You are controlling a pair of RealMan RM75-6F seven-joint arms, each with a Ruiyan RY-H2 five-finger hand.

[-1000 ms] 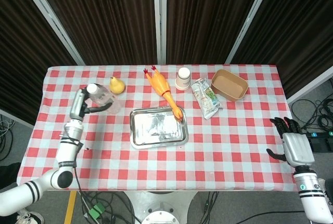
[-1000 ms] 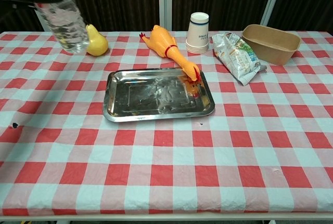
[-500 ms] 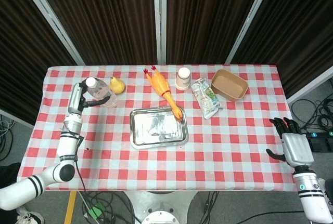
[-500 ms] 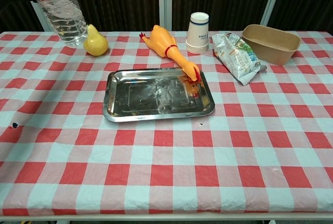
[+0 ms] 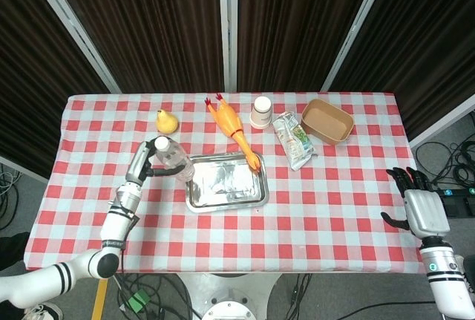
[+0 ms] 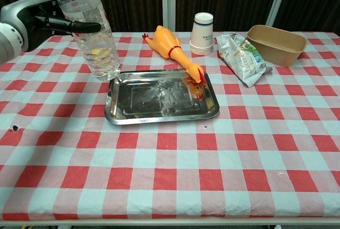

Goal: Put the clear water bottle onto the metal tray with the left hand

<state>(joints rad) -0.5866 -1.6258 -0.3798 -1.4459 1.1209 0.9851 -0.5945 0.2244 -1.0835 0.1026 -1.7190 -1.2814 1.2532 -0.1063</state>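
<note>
My left hand (image 5: 142, 165) (image 6: 40, 23) grips the clear water bottle (image 5: 173, 160) (image 6: 93, 30) and holds it upright in the air, just left of the metal tray (image 5: 225, 182) (image 6: 159, 97). The bottle's base hangs near the tray's left rim in the chest view. The tray lies at the table's middle with nothing on its floor. My right hand (image 5: 415, 203) hangs off the table's right edge with its fingers apart, holding nothing.
A rubber chicken (image 5: 234, 133) (image 6: 172, 48) rests with its head on the tray's far right corner. Behind stand a paper cup (image 6: 203, 33), a snack bag (image 6: 241, 52) and a brown bowl (image 6: 276, 44). A yellow pear (image 5: 166, 121) sits far left.
My left hand has carried the bottle from the far left of the table, near the pear, rightward and nearer to the tray's left edge. The right hand has stayed still.
</note>
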